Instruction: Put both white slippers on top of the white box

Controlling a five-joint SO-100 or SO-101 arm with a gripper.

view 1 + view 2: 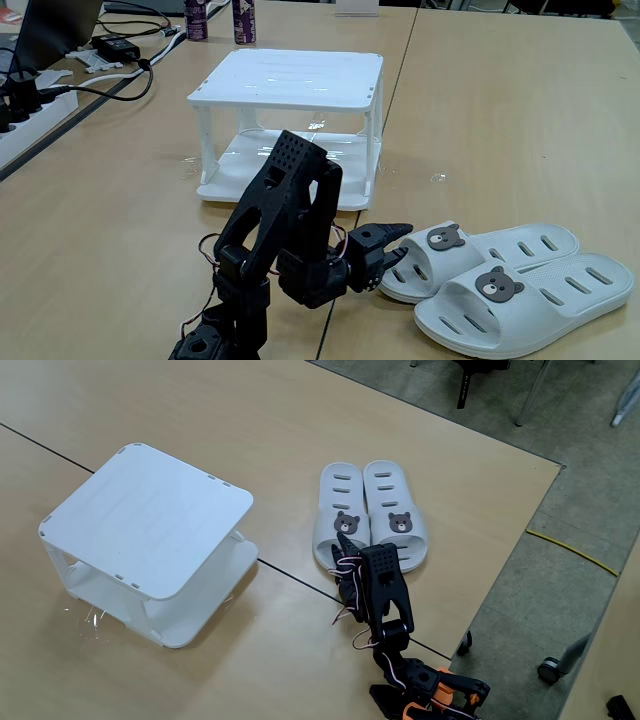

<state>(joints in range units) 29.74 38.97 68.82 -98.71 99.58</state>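
behind arm, gripper (398, 243) tips unclear, by slippers (520, 285)

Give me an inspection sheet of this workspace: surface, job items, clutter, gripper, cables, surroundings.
Surface: light wooden table with seams between its panels.
Job's things: the white slippers lie side by side on the table, bear badges up, not on the white box; the box top is bare.
Clutter: two dark bottles and a laptop at the far edge in a fixed view.
Gripper: the gripper is at the near end of one slipper, jaws slightly apart, holding nothing.
Cables: black leads, a power brick and a white power strip at the table's left; thin wires on the arm; a yellow cable on the floor.
Surroundings: grey floor, chair casters.
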